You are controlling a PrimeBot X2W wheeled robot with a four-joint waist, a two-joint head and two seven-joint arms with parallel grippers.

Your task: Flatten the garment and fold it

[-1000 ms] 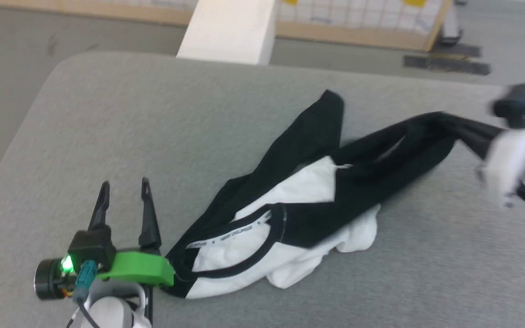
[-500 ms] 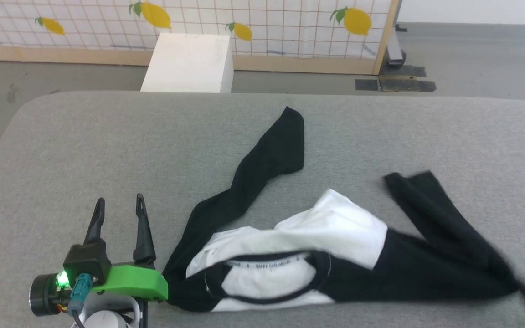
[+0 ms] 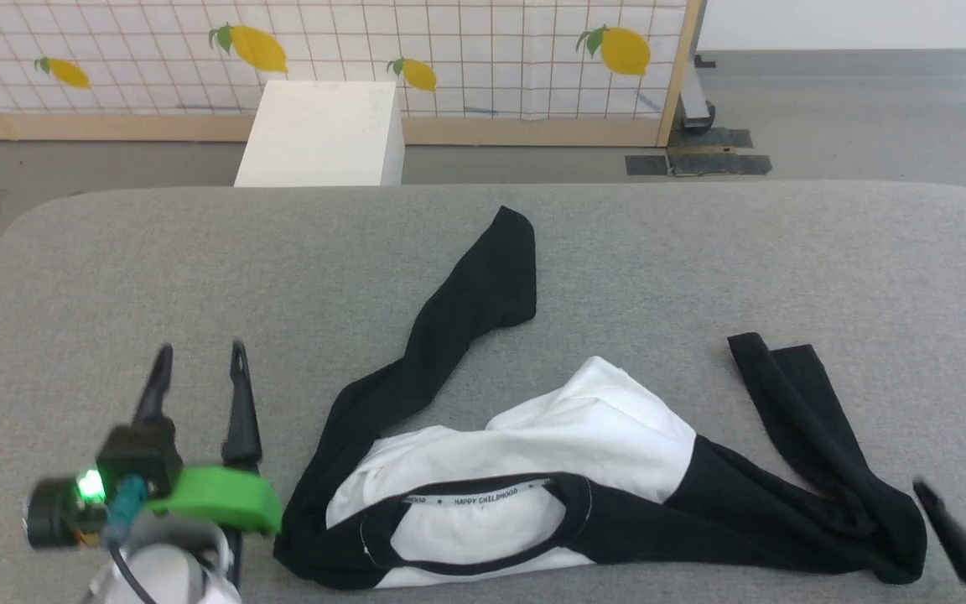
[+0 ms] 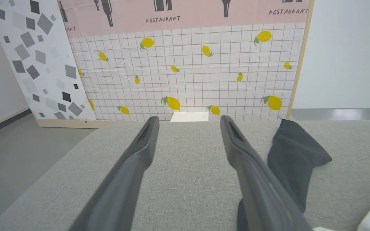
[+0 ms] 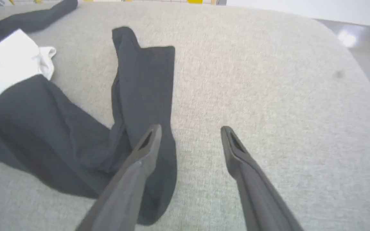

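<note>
trouble is most likely at the right end of the garment (image 3: 592, 428). the right sleeve (image 3: 785, 394) lies doubled on itself and bunched where it bends back, so if you pinch there you may catch 2 layers at once and pull a crease tighter rather than open it. the cloth looks soft and light, and the counter (image 3: 701, 252) is covered in grey fabric; a tug from 1 side alone could drag the whole shirt along instead of spreading it. your right gripper (image 3: 948, 484) sits at the near right, fingers spread apart and holding nothing, just beside the sleeve's bunched near end. in the right wrist view 1 finger overlaps that black cloth, and you cannot tell from it whether they touch. your left gripper (image 3: 200, 351) is at the near left, fingers likewise apart and empty, just left of the black shoulder edge.

the garment lies in the near middle of the counter, crumpled and not yet flat. its white body is humped and folded over on the far side of the black-trimmed collar (image 3: 483, 495), which faces up with small print inside it. the other sleeve (image 3: 470, 310) snakes away toward the far side, mostly flat but kinked halfway.
</note>
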